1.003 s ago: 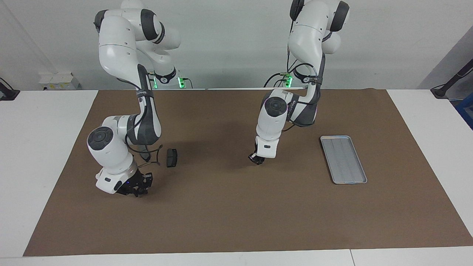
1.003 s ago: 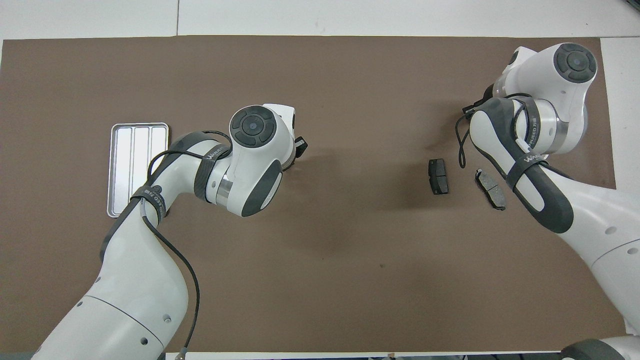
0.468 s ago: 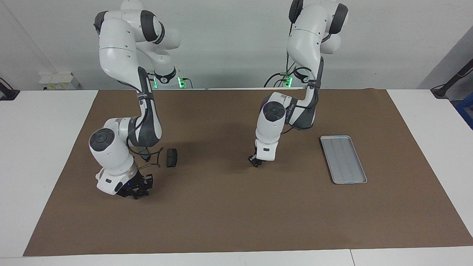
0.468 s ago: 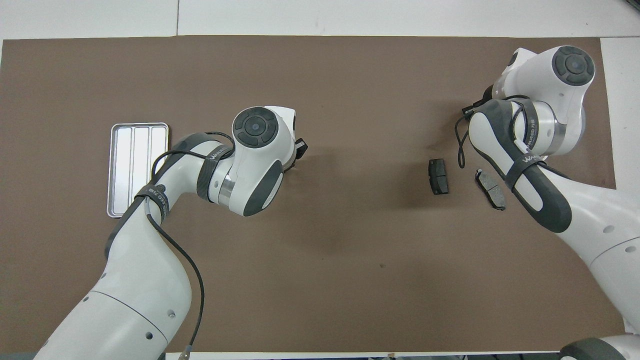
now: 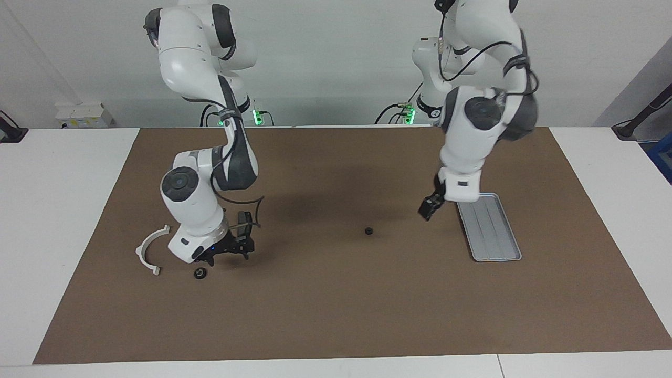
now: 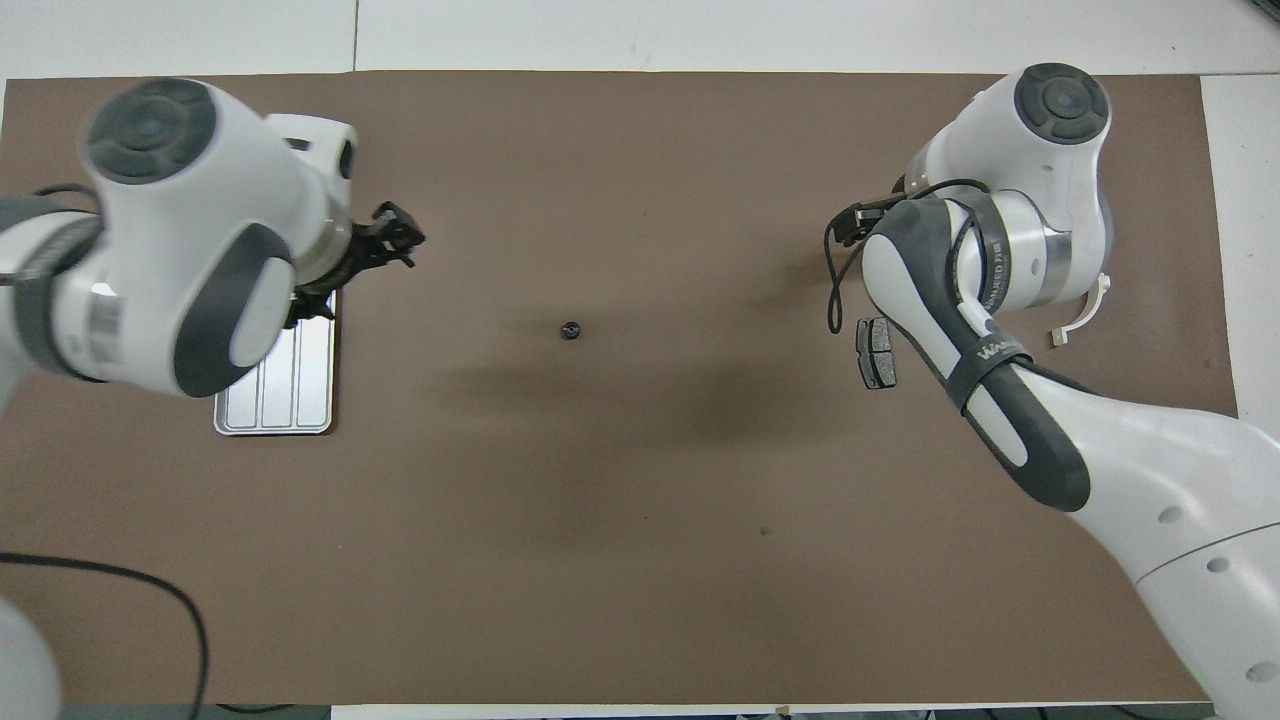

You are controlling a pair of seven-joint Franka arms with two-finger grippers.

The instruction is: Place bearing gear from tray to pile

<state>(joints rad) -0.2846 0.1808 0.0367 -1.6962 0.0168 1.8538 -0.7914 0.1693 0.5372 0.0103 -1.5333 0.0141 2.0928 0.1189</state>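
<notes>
Right claw (image 5: pixel 229 253) apart, empty, low over surface; bearing gear (image 5: pixel 199 273) at its 8 o'clock in the facing view, near bracket (image 5: pixel 148 251). Left claw (image 5: pixel 428 207) apart, raised at tray's (image 5: pixel 499 247) 10 o'clock.

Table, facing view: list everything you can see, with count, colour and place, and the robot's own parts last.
mat: one, brown, covering the table
tray: one, silver, toward the left arm's end
middle gear: one, black, alone at mid-mat
pile gear: one, black, beside the bracket
bracket: one, white half-ring, toward the right arm's end
brake pad: one showing, dark grey, beside the right hand
left hand: one, black, raised over the mat beside the tray
right hand: one, black, low over the pile
</notes>
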